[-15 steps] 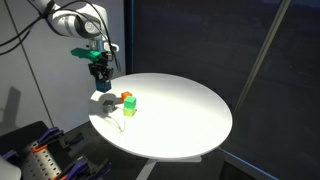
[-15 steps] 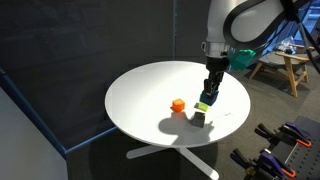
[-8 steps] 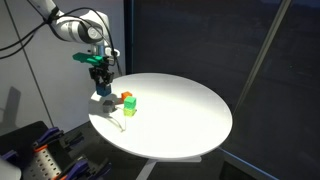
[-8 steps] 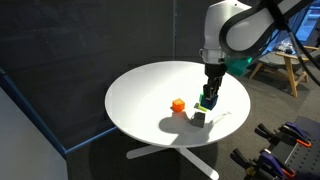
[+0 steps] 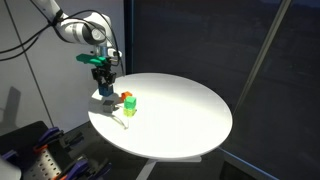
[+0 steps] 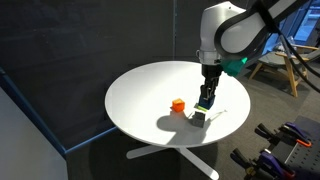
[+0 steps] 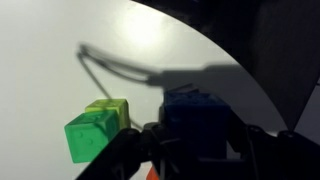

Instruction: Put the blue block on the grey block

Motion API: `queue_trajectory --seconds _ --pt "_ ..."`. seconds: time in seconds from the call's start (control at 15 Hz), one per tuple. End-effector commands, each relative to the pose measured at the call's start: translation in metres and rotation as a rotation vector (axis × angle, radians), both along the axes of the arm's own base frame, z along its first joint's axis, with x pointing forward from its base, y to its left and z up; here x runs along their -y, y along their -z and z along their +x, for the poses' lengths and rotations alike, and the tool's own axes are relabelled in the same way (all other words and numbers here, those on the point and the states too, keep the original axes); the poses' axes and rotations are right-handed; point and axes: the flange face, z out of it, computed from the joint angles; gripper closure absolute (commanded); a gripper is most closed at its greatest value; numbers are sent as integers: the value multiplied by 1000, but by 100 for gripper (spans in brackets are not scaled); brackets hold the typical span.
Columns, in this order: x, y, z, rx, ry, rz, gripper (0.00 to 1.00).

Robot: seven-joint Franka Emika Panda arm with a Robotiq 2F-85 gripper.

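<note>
My gripper (image 5: 104, 80) is shut on the blue block (image 7: 195, 115), a dark-blue cube that fills the space between the fingers in the wrist view. In both exterior views the gripper (image 6: 207, 98) holds it just above the grey block (image 5: 104, 99), a light-grey cube near the edge of the round white table (image 5: 185, 115). The grey block also shows in an exterior view (image 6: 202, 118). In the wrist view the grey block is hidden under the blue block. The two blocks do not touch.
An orange cube (image 5: 127, 98) and a green cube (image 5: 129, 108) stand right beside the grey block. The green cube shows in the wrist view (image 7: 95, 130), the orange cube in an exterior view (image 6: 178, 104). The table edge is close by.
The gripper has moved down and slightly sideways with the blue block, closer over the grey block. The other cubes have not moved.
</note>
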Motion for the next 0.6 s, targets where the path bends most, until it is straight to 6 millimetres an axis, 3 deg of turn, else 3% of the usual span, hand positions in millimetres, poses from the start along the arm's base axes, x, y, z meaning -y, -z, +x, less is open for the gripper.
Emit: queue_trajectory --seconds 0.0,0.53 --pt "-1 2 10 3 -21 -13 69" --pt "-3 21 15 -21 -33 -21 69"
